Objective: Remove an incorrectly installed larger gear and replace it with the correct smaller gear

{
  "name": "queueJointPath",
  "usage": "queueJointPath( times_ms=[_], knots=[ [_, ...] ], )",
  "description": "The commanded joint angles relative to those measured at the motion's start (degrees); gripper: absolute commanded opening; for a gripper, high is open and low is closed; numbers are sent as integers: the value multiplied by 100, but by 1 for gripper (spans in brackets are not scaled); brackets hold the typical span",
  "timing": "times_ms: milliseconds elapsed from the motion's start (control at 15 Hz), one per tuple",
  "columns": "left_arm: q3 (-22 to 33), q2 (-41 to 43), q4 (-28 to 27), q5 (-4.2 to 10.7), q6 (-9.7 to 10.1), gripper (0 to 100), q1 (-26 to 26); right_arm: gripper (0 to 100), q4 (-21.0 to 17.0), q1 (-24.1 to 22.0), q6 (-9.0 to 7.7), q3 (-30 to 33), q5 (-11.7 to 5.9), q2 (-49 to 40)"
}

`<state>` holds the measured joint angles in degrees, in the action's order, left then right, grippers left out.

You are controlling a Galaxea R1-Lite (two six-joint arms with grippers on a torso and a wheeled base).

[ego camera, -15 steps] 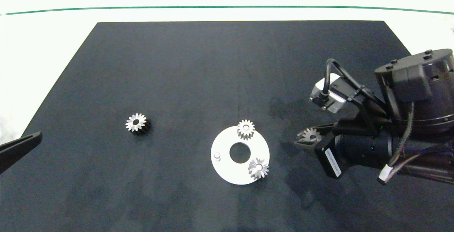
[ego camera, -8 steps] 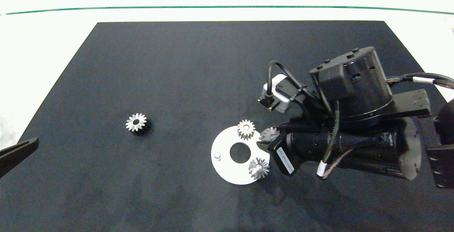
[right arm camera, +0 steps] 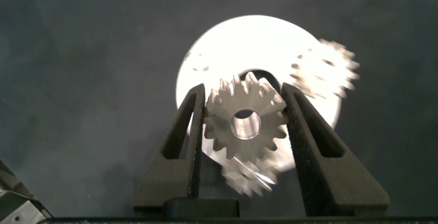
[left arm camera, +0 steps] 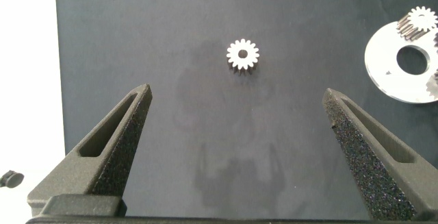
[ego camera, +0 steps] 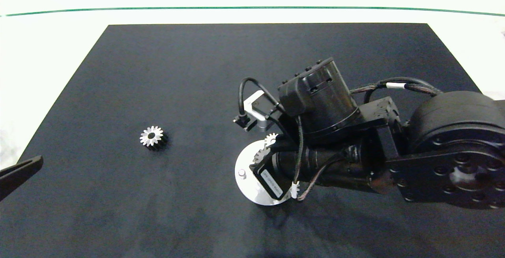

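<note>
The right arm (ego camera: 394,147) was built of bulky black cylindrical housings, its large end joint ringed with dark screws. A silver camera block (ego camera: 256,112) with a looping black cable sat at the wrist, a white label with small print lay on the wrist casing, and thin cables with white tags ran along the arm. Both grippers' fingers (left arm camera: 369,148) were dark grey wedges with slotted sides and grainy foam pads.

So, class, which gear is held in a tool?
The smaller gear, wide-bored, clamped in the right tool over the white disc. The larger gear lies alone on the mat; two other gears sit on the disc.
</note>
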<state>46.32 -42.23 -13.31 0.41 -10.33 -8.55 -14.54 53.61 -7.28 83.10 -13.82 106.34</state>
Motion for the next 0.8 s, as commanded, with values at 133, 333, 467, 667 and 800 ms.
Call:
queueJointPath(
  times_ms=[133, 333, 467, 667, 800],
  knots=[
    [-18, 13, -5, 2, -5, 100, 2, 25, -5, 202, -11, 154, -6, 423],
    [-27, 13, -5, 2, -5, 100, 2, 25, -5, 202, -11, 241, -6, 572],
    [-62, 30, -5, 2, -5, 100, -7, 25, -5, 193, -11, 356, -15, 660],
    [-88, 30, -5, 2, -5, 100, -7, 25, -13, 184, -19, 575, -24, 818],
    [-88, 48, -5, 2, 4, 100, -7, 25, -13, 184, -19, 663, -33, 897]
  ],
)
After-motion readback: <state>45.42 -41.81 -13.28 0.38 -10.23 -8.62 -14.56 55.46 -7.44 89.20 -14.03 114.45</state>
